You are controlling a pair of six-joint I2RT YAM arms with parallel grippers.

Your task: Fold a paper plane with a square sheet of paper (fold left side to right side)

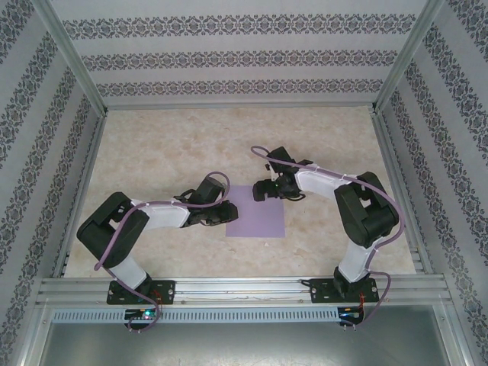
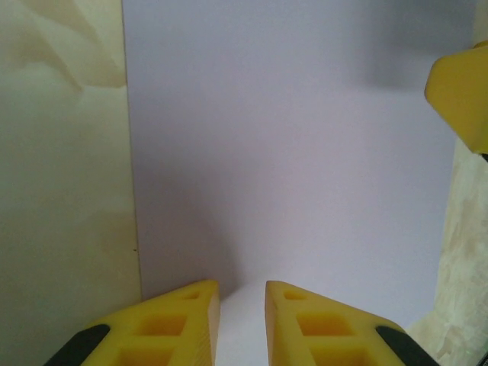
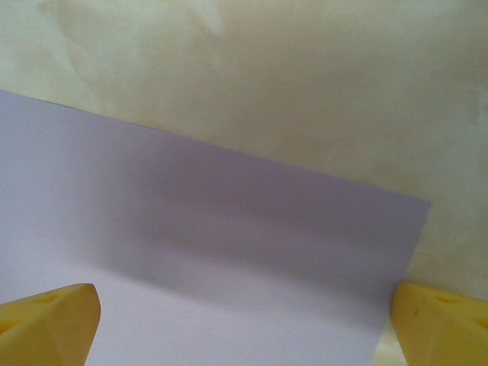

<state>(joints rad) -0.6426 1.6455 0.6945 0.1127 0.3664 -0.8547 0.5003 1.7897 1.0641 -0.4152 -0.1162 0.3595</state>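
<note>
Thin square lavender-purple paper sheet (image 1: 255, 213) lies flat mid-desk (image 1: 175, 145) | left gripper (image 1: 226, 214) at its 9 o'clock edge, fingers (image 2: 183, 324) narrowly parted | right gripper (image 1: 264, 191) at 12 o'clock, fingers (image 3: 53, 320) spread wide | you likely face light, floppy, crease-prone paper: pinch the 9 o'clock edge.

Matt lavender sheet of paper (image 1: 256, 217) on a smooth, marbled beige table (image 1: 191, 145)
The paper is thin, plain, without sheen; the table's top looks like pale stone; the gripper fingers (image 2: 179, 328) are dull yellow moulded plastic; the frame rails (image 1: 244, 288) are brushed grey metal
</note>
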